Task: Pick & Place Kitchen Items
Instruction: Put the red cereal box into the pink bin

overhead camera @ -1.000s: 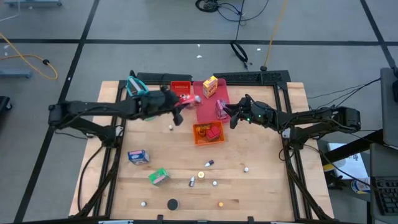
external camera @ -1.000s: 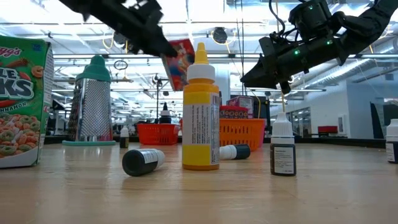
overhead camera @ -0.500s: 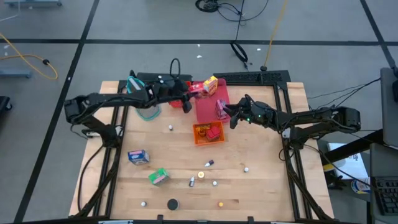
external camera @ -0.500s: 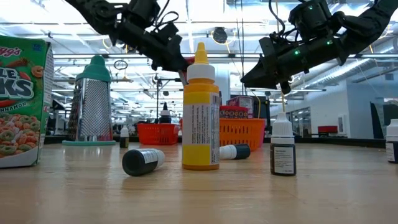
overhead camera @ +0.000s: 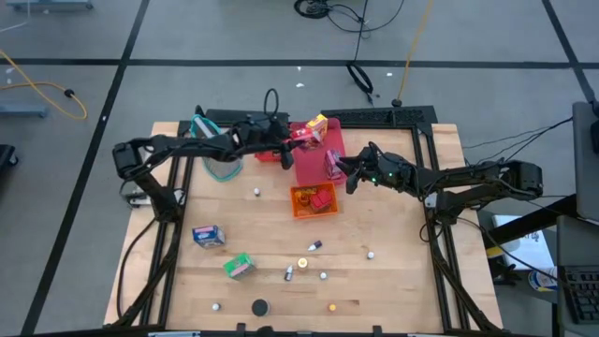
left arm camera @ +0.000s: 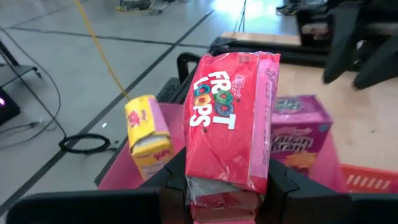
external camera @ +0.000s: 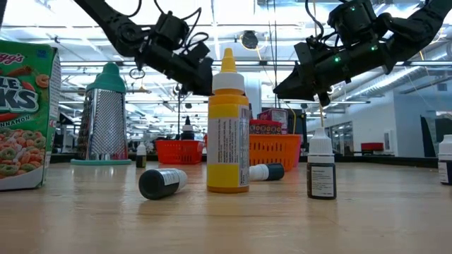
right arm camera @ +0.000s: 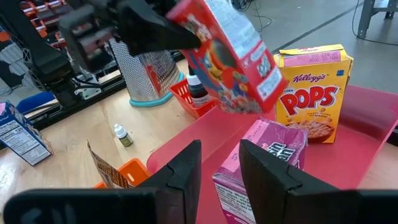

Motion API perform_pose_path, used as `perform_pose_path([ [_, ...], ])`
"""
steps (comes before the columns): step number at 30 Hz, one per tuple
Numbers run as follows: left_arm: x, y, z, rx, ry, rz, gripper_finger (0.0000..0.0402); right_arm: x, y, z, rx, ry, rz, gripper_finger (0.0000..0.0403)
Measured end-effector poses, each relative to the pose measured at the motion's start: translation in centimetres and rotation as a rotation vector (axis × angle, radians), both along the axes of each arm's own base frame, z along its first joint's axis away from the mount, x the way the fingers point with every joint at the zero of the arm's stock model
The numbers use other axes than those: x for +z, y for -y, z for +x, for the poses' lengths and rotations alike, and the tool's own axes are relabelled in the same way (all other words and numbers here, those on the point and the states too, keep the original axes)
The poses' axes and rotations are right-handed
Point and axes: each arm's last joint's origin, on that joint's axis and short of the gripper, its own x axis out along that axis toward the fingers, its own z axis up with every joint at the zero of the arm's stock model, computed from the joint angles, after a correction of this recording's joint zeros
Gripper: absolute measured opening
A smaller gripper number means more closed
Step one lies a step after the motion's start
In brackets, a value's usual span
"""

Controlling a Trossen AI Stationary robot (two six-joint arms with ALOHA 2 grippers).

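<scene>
Fingers (left arm camera: 283, 186) of the left gripper (left arm camera: 227, 186) clamp the lower end of a red Froot Loops box (left arm camera: 231, 118), held in the air over the far end of the pink tray (overhead camera: 314, 159). Under it, on that tray: a yellow Corn Pops box (left arm camera: 148, 134) standing at the far edge and a pink Raisin Bran box (left arm camera: 298, 130) beside it. Right gripper (right arm camera: 217, 165) hovers just above the Raisin Bran box; fingers (right arm camera: 180, 171) partly apart, gripping nothing. Orange tray (overhead camera: 313, 200) sits just nearer on the bench (overhead camera: 393, 271), with a red packet inside. Nearer still: a blue box (overhead camera: 208, 235), a green box (overhead camera: 238, 266), and small bottles scattered.
</scene>
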Motion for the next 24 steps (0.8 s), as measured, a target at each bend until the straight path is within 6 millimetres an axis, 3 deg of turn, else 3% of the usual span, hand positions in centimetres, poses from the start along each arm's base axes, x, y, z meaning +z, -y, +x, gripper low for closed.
perform_pose_path([
  [8, -1.7, -1.1, 0.5, 0.094, -0.041, 0.021, 0.0104, 0.0, 0.0, 0.0, 0.000, 0.000, 0.000, 0.0100],
  [15, -1.8, -1.4, 0.4, 0.160, -0.070, 0.074, 0.0104, 0.0, 0.0, 0.0, 0.000, 0.000, 0.000, 0.0100],
  [24, -1.9, -1.3, 0.4, 0.117, -0.073, 0.071, 0.0104, 0.0, 0.0, 0.0, 0.000, -0.004, 0.001, 0.0100],
])
